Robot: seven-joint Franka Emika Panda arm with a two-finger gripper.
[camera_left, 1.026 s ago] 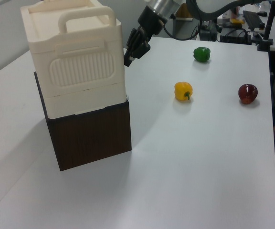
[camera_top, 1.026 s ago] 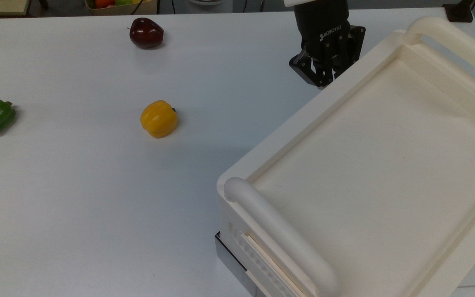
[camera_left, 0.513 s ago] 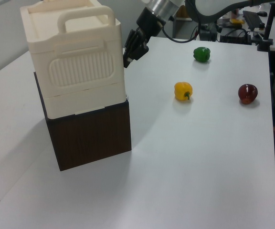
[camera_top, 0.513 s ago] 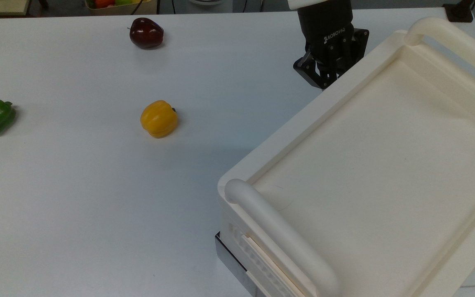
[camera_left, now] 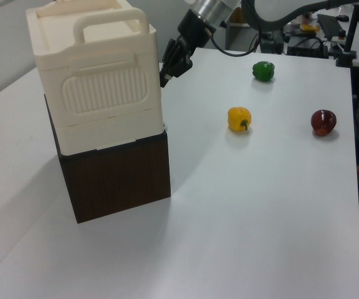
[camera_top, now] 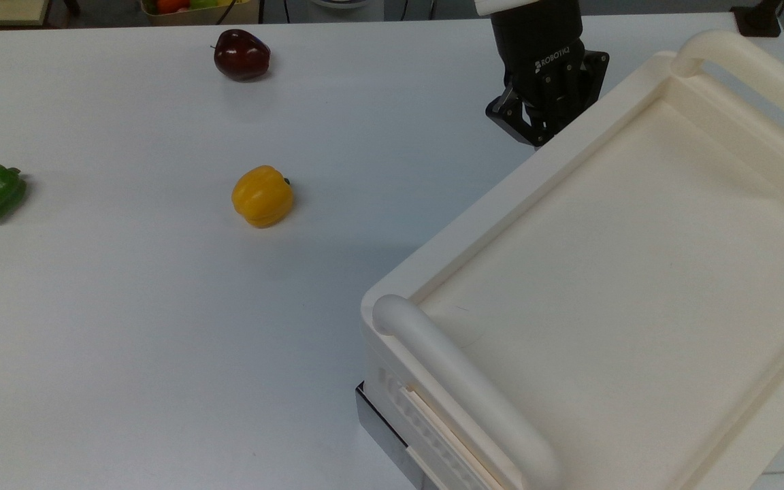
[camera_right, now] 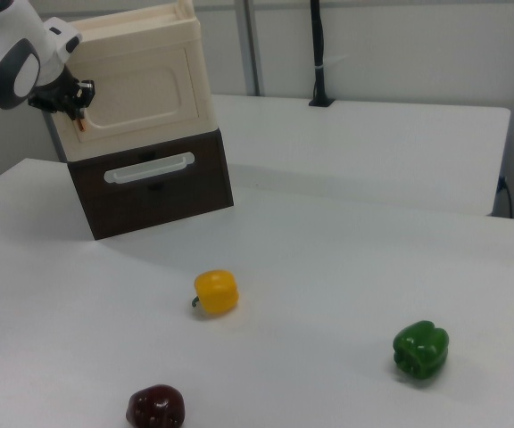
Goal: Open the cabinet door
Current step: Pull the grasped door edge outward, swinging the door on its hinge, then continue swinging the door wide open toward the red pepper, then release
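Cabinet door [camera_right: 141,89] flush; gripper [camera_right: 77,120] at its edge, grip unclear; peppers well apart.

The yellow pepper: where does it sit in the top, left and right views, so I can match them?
Top view: yellow pepper, left of centre, left of the cream cabinet.
Left view, right of centre, between the cabinet and the dark red apple.
Right view, lower centre, in front of the cabinet.
Shared landmark: the cabinet.

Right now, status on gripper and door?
Gripper at cabinet door edge by the copper strip. Door looks shut. Yellow pepper well clear.
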